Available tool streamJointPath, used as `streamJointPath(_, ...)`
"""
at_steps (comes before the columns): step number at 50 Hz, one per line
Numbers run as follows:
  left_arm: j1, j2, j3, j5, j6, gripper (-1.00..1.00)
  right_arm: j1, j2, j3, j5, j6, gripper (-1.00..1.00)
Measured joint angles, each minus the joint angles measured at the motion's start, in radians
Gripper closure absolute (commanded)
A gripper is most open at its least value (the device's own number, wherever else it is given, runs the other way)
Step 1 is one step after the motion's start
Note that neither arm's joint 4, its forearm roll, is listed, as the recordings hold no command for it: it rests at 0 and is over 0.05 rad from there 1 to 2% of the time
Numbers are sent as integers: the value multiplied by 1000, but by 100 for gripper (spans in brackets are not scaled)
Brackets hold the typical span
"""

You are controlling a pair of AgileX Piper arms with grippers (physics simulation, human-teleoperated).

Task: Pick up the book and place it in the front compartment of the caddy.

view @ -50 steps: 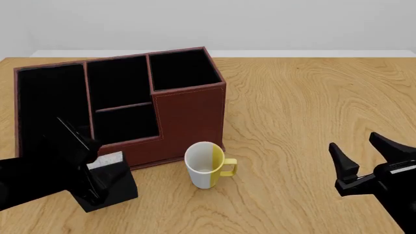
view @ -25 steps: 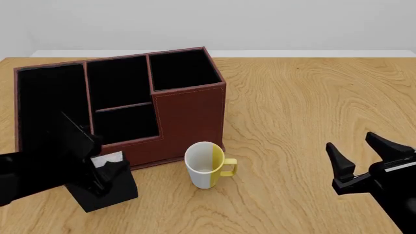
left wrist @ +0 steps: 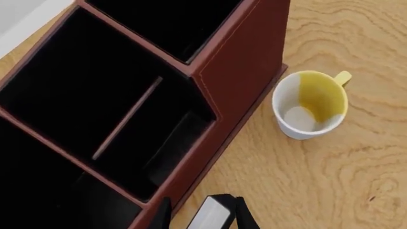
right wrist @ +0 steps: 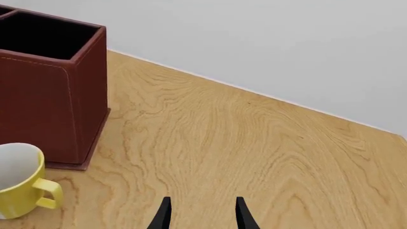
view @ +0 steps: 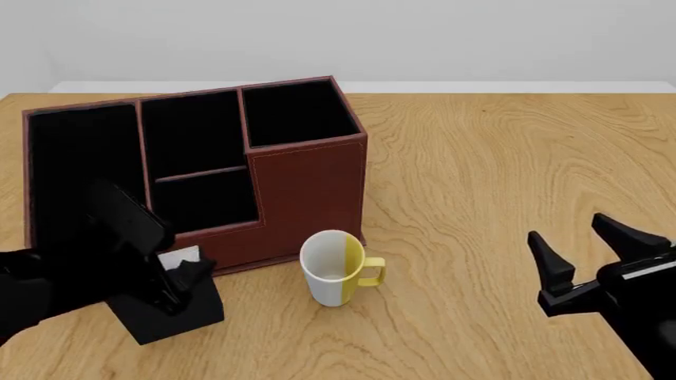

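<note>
- The small thick black-covered book with one white page edge [view: 177, 299] stands on the wooden table [view: 496, 182] at the near left, just in front of the low near wall of the large red-brown leather-look caddy with stitched edges and black lining [view: 306, 186]; it does not look lifted yet.
- The left gripper [view: 169, 286] is down over the book's top. In the left wrist view its two black prongs sit on either side of the book [left wrist: 210, 217], but I cannot tell whether they are already pinching it or only straddling it.
- I judge the task to be at the grasp: nothing is in the caddy's front compartment, so the lift, the carry over the low wall and the release are all left.
- The right gripper [view: 597, 261] hangs spread wide and empty above the near right of the table, well apart from everything.
- The white and yellow ceramic mug [view: 338, 267] stands just right of the book, close to the caddy's near corner.
- Against half a second ago, the left gripper has shifted slightly to the right and away over the book; book, mug and caddy have not moved, and the right gripper is almost where it was.
</note>
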Motion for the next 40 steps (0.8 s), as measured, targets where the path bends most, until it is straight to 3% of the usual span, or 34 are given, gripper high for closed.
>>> streamJointPath(40, -41, -24, 86, -57, -73, -100, -3, -12, 0, 7, 7, -100)
